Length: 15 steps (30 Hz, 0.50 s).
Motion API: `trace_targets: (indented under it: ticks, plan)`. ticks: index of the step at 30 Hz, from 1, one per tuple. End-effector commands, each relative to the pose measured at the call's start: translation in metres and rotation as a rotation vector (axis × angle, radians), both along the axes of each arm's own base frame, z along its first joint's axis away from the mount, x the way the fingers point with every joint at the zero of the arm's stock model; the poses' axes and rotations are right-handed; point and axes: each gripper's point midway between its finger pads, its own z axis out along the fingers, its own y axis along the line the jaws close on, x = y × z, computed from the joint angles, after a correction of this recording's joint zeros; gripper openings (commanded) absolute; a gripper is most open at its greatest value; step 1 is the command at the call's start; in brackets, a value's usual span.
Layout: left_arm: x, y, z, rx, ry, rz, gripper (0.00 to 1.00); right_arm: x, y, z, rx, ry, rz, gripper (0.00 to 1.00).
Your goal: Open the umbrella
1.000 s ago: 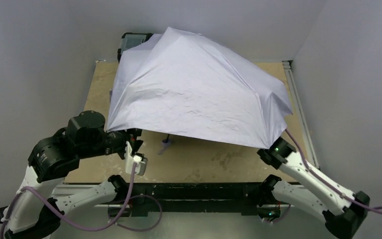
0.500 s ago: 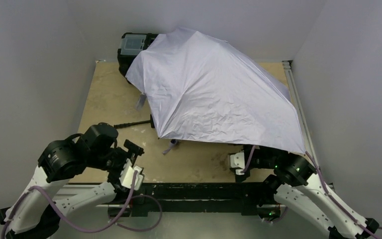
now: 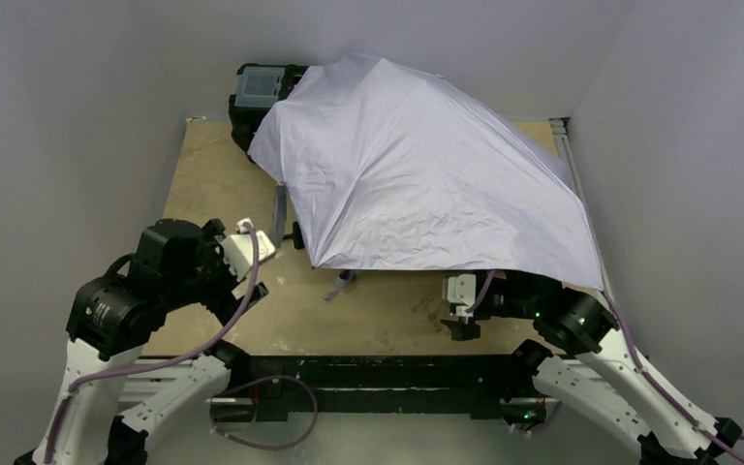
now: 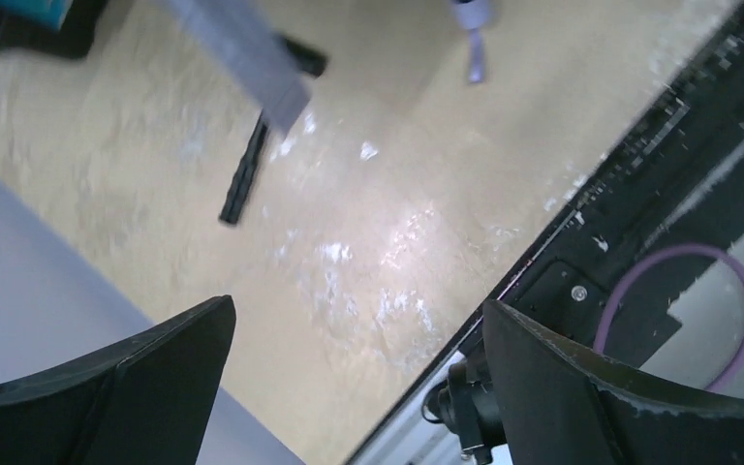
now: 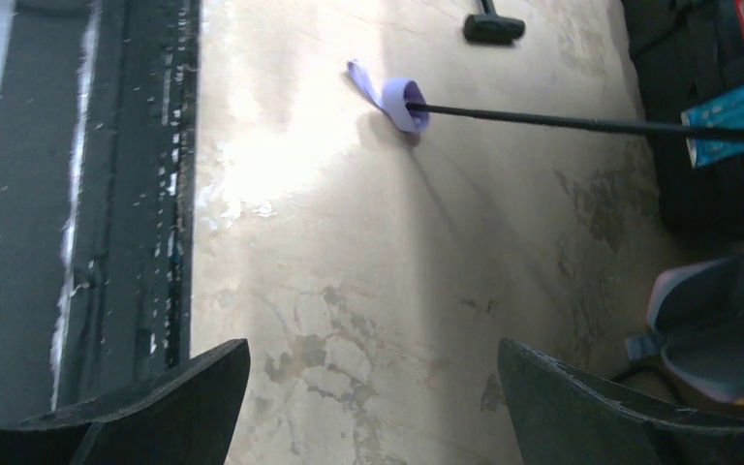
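The table [image 3: 203, 184] is covered over its far right part by the umbrella [image 3: 426, 184], which is spread fully open and tilted down toward the near side. A black toolbox [image 3: 257, 92] is partly hidden behind the umbrella's far left edge. The left gripper [image 4: 356, 320] is held wide and empty, left of the umbrella; the right gripper [image 5: 373, 354], equally wide and empty, is just beside its near rim. Beneath the umbrella its thin shaft [image 5: 581, 123] and small handle [image 5: 407, 105] are seen, the handle resting on the table
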Motion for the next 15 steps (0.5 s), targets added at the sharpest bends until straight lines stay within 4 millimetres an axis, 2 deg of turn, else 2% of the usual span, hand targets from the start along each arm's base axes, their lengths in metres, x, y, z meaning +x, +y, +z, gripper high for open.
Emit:
trace_targets:
  ticks: [1,5,8,11,13,15]
  plan:
    - [0.015,0.034,0.012,-0.069,-0.032,0.403,1.0,0.031,0.009,0.007,0.079,0.017,-0.173,0.98]
    - [0.032,0.071,0.004,0.038,-0.121,0.612,1.0,0.038,0.011,0.002,0.099,0.046,-0.227,0.99]
    - [0.044,0.076,0.0,0.073,-0.156,0.63,1.0,0.047,0.01,-0.005,0.076,0.078,-0.287,0.99]
    - [0.057,0.085,-0.014,0.154,-0.159,0.678,1.0,0.064,0.004,-0.01,0.061,0.056,-0.381,0.99]
    - [0.068,0.094,-0.023,0.217,-0.18,0.726,1.0,0.073,-0.005,-0.023,0.014,0.034,-0.437,0.99]
    - [0.075,0.091,-0.028,0.201,-0.2,0.723,1.0,0.078,-0.01,-0.032,-0.01,0.023,-0.464,0.99]
